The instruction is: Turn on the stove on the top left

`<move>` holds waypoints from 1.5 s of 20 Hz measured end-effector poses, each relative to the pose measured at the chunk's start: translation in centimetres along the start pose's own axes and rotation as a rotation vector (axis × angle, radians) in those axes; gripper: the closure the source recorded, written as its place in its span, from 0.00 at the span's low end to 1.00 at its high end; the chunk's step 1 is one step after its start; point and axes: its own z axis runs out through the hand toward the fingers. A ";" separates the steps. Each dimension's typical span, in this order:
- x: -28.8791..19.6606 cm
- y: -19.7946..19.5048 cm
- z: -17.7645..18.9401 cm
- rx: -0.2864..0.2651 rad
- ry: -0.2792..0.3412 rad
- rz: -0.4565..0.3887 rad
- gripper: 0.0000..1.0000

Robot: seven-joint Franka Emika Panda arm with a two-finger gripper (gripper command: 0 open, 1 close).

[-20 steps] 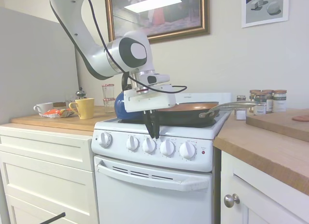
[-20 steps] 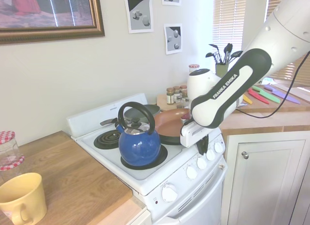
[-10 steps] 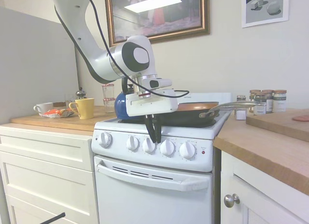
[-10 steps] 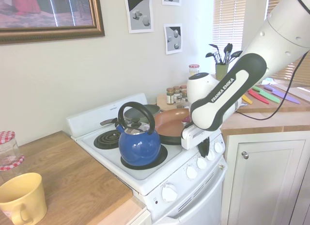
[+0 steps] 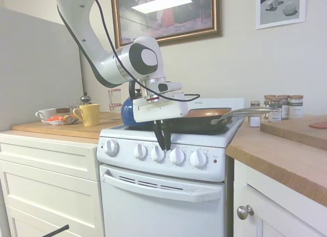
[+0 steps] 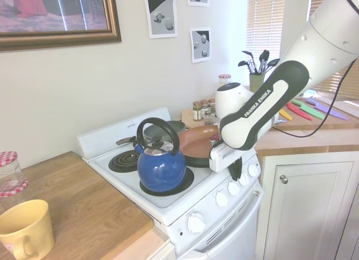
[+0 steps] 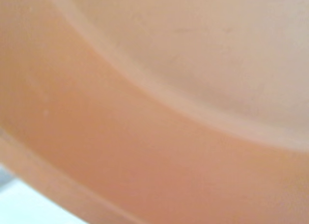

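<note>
Gripper, its dark fingers pressed nearly together and holding nothing, hangs from the white arm just above the knob row of the stove — the narrow white range between the cream cabinets and the wooden counter — tips next to the third knob from the left. No knob looks gripped or turned as yet, so selecting and rotating the top-left burner's control appears to remain. Around it: a blue kettle on the front coil, an empty rear coil, a copper-lined pan filling the wrist view, and a yellow mug — the pan sits directly behind the hand.
</note>
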 end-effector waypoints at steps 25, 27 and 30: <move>-1.5 -0.8 -0.3 -0.016 0.008 -0.026 1.00; -1.5 -0.8 -0.2 -0.019 0.010 -0.028 1.00; -1.5 -0.7 -0.2 -0.022 0.011 -0.027 1.00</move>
